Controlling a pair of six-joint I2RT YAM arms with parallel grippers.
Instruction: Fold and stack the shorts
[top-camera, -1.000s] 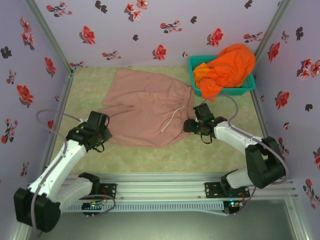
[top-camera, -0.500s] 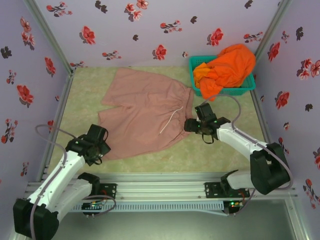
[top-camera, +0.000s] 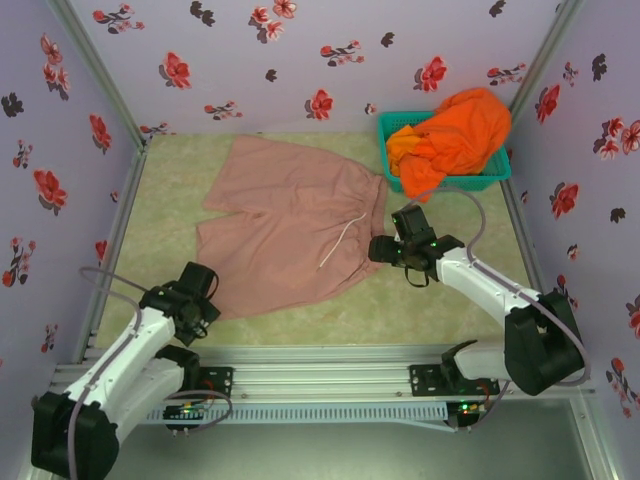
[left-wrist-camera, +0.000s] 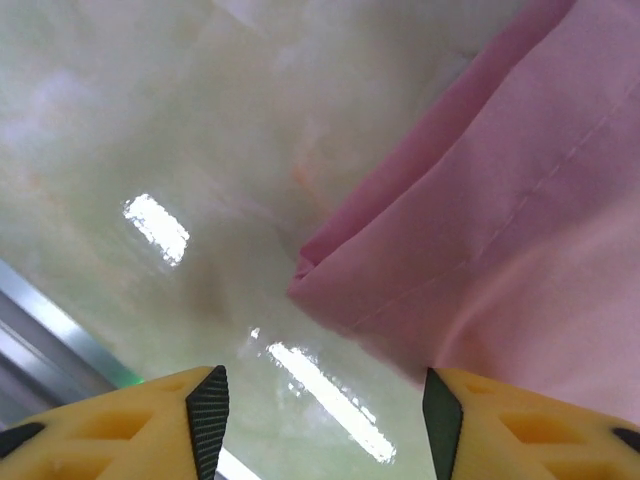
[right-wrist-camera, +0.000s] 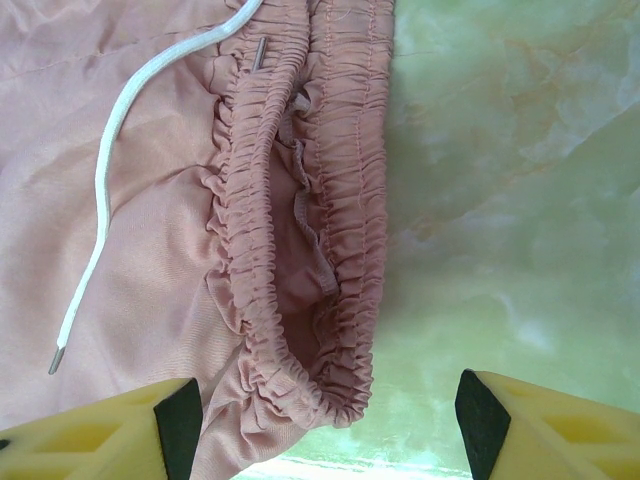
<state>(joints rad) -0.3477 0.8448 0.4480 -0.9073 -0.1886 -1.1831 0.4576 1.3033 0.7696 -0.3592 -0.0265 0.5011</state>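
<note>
- Lilac walls (top-camera: 200, 60) printed with red flowers close in a pale green marbled table (top-camera: 170, 190).
- Pink shorts (top-camera: 290, 220) lie spread flat on the middle of the table, legs toward the left and waistband (right-wrist-camera: 330, 200) toward the right.
- A white drawstring (top-camera: 340, 243) trails loose from the waistband across the pink cloth.
- A teal basket (top-camera: 392, 125) stands in the far right corner of the table, just beyond the waistband end of the pink shorts.
- Orange shorts (top-camera: 455, 135) sit heaped in the basket and spill over its rim.
- The left gripper (top-camera: 203, 305) sits low at the near left corner of the pink shorts.
- In the left wrist view its yellow fingers (left-wrist-camera: 208, 420) stand apart with bare table between them, and the hem corner (left-wrist-camera: 310, 265) lies just ahead, untouched.
- The right gripper (top-camera: 380, 250) is at the near end of the waistband.
- In the right wrist view its fingers (right-wrist-camera: 180, 425) are spread wide, and the gathered waistband curls just ahead of the gap, not pinched.
</note>
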